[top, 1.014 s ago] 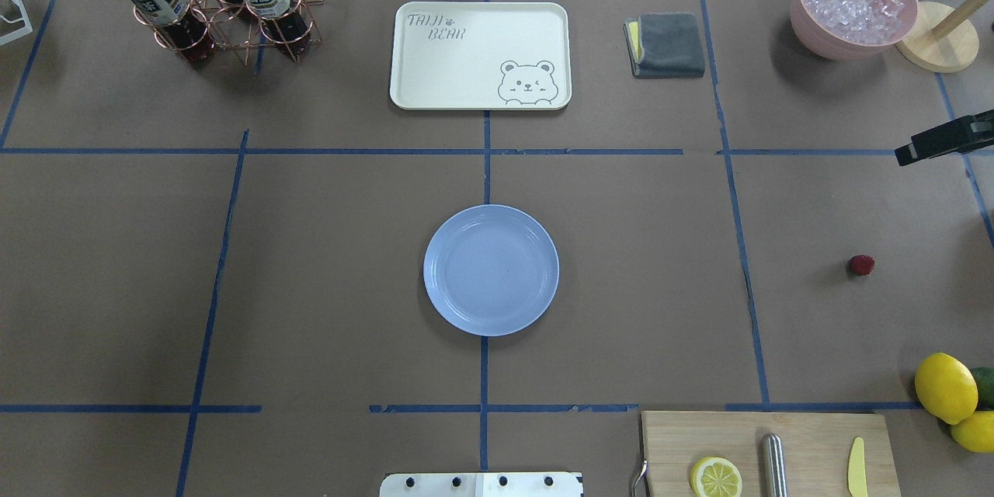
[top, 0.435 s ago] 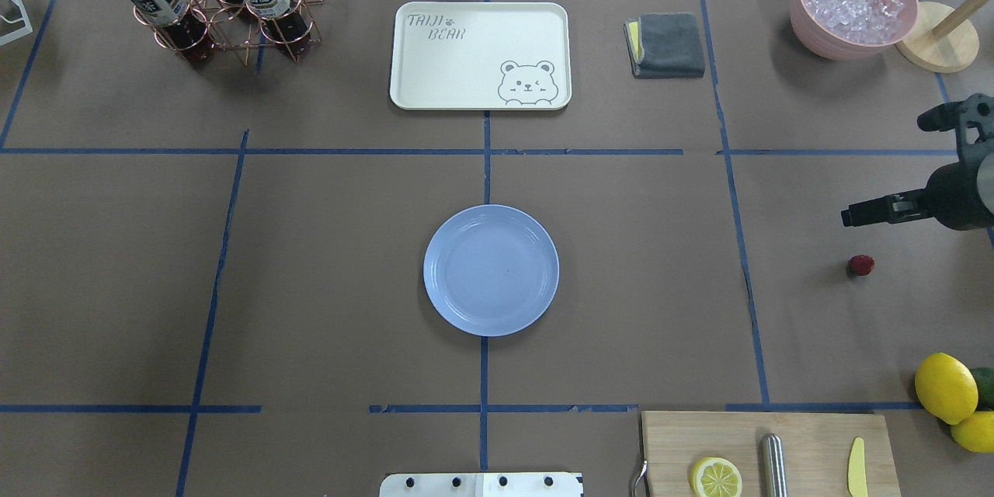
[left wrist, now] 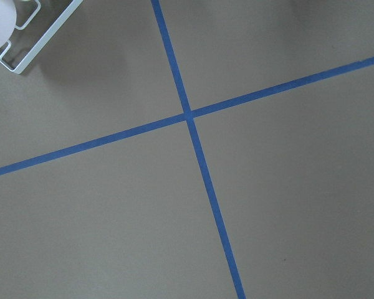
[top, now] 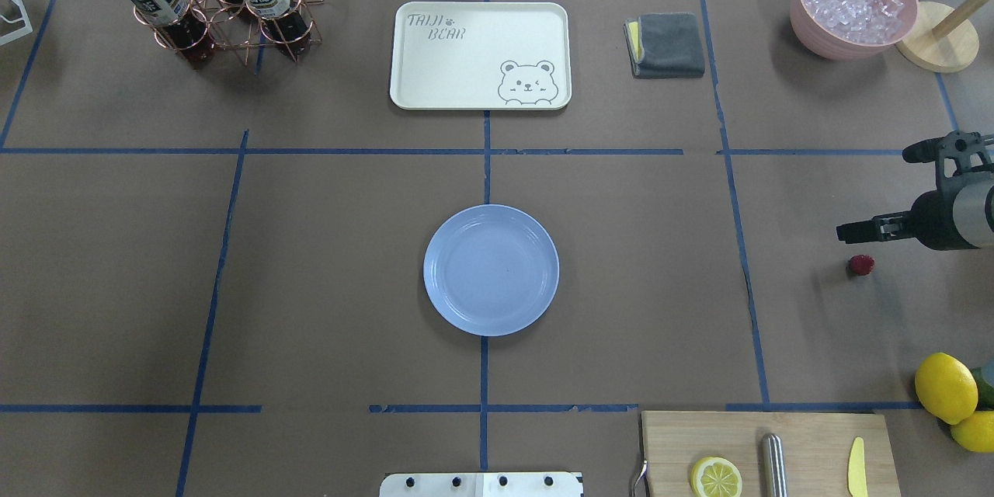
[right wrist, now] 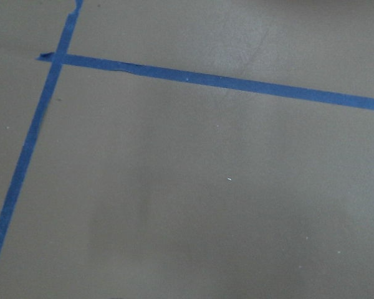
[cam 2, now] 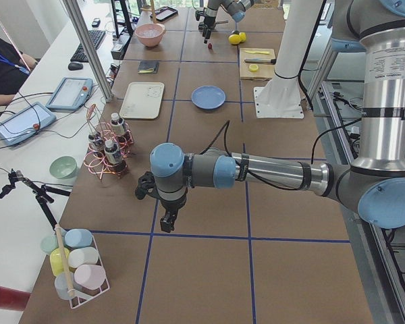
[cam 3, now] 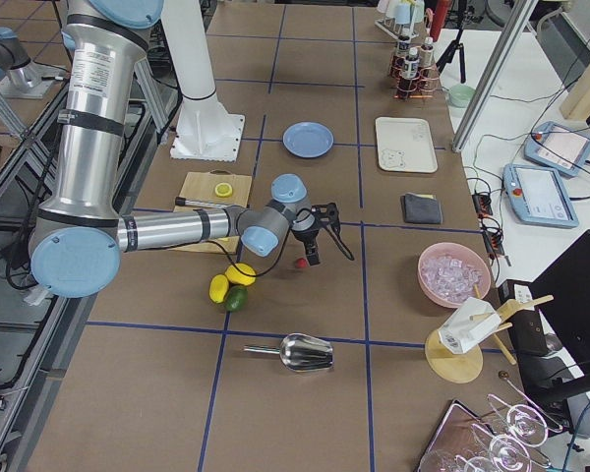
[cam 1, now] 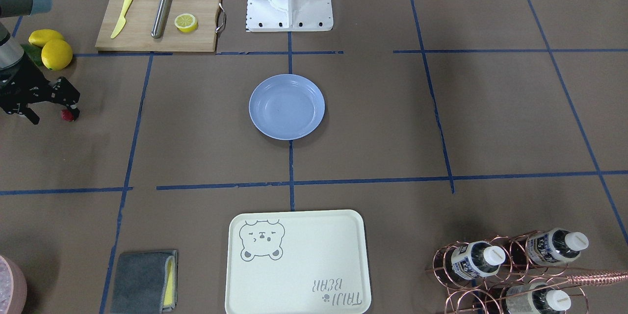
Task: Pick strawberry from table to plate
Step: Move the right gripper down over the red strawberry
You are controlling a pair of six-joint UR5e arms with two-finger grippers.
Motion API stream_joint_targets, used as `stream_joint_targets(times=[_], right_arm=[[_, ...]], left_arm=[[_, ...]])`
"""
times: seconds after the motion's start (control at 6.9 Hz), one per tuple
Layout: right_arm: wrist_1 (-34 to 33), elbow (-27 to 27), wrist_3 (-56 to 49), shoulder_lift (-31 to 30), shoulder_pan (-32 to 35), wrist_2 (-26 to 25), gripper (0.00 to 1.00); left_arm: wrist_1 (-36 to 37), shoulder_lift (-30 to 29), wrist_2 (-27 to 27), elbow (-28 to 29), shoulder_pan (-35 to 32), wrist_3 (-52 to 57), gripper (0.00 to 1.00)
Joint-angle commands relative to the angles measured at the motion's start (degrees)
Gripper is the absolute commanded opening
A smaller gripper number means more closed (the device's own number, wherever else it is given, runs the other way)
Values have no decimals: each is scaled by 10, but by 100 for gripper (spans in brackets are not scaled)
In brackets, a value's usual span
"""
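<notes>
One strawberry (top: 860,265) lies at the plate's (top: 536,303) three o'clock, right gripper (cam 1: 54,115) spread wide beside it; left gripper (cam 2: 167,220): cannot tell.

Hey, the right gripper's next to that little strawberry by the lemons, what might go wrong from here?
1. The strawberry is tiny, and the open right gripper looks off-centre over it; a finger could nudge it rolling toward the lemons.
2. The right wrist view shows only bare table and tape, no berry, so aim may be off.
3. The plate is far off at the table's middle; a weak pinch could drop the berry on the way.
</notes>
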Motion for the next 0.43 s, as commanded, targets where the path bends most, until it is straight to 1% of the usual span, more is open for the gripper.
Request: stream_joint_targets(times=[0.0, 0.14, 0.29], right_arm=[[13, -15, -1, -1, -11, 3, 100], [13, -15, -2, -2, -23, 4, 99], [13, -15, -1, -5, -34, 4, 96]], left_arm=[[0, 1, 0, 0, 0, 0, 100], [0, 1, 0, 0, -1, 0, 100], [0, 1, 0, -1, -1, 0, 100]])
